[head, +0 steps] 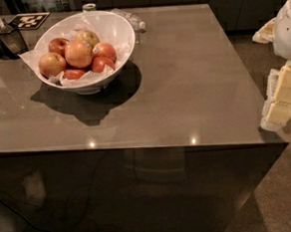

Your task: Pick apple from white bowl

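The white bowl (pixel 120 26) stands at the far left of the grey table, lined with crumpled white paper. The apple (pixel 78 53), the largest one, pale orange-pink with a yellowish blush, lies on top in the middle of the pile. Several other apples lie around it: a smaller orange-red one (pixel 52 63) to its left and darker red ones (pixel 104 52) to its right. My gripper (pixel 278 103), with pale yellow fingers, hangs at the right edge of the view, beyond the table's right edge and far from the bowl. It holds nothing that I can see.
A clear plastic bottle (pixel 130 19) lies behind the bowl, a small glass (pixel 89 7) stands at the back edge. A black-and-white marker card (pixel 29 20) and a dark container with a scoop (pixel 8 36) sit at the far left. The grey table (pixel 183 85) stretches between bowl and gripper.
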